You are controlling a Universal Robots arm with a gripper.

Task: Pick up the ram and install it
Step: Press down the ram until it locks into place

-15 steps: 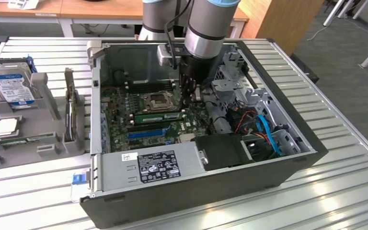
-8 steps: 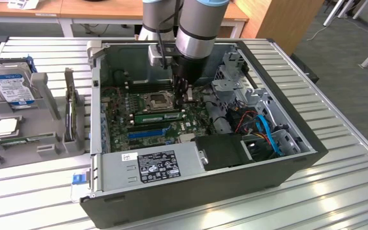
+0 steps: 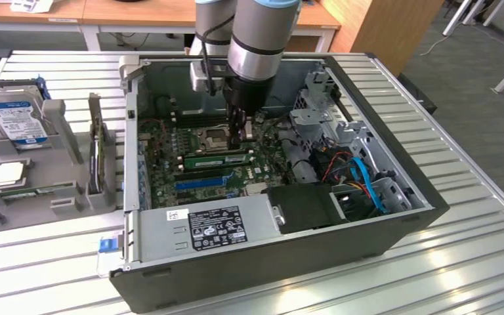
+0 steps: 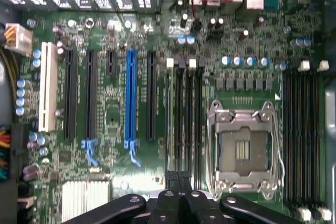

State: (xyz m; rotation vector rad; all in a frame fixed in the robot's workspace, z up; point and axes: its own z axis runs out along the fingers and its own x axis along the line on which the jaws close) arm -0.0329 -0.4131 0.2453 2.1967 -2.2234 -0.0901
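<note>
The computer case (image 3: 261, 262) lies open on the slatted tabletop (image 3: 462, 262), giving access from above. The tool (image 3: 239, 128), jaws closed, hangs over the middle of the motherboard (image 3: 168, 154), near the processor socket (image 3: 212, 138). At the lower centre of the exterior view the power supply (image 3: 208, 226) blocks the near edge. At centre right, the drive cage (image 3: 322, 121) and blue cables (image 3: 370, 184) crowd that side. In the wrist view, one of the memory slots (image 4: 185, 119) beside the socket holds a RAM module. Holders (image 3: 55, 157) occupy the tabletop at left.
</note>
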